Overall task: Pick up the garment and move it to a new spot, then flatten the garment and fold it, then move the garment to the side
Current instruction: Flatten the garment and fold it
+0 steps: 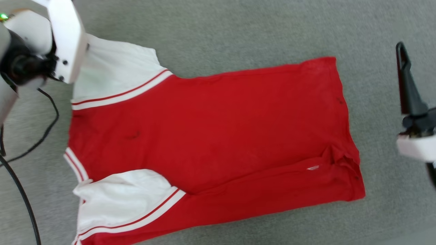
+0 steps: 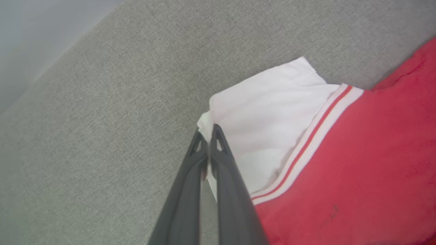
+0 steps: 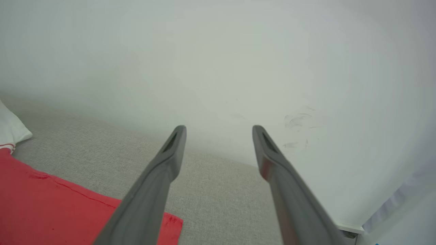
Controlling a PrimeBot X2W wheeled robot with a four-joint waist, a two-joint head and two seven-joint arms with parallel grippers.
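- Grey cloth surface (image 1: 238,27) is covered by the shirt (image 1: 211,136), which is partly folded with its sleeves to the left.
- Left gripper (image 2: 207,132) is clamped on the far sleeve (image 2: 265,126) at its edge; the folding step is judged in hand.
- Right gripper (image 3: 219,131) is held spread and empty, off the shirt; next, the sleeve is to be folded in.

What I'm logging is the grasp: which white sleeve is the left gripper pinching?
The upper sleeve in the head view: the left gripper is shut on its corner; the lower sleeve lies free.
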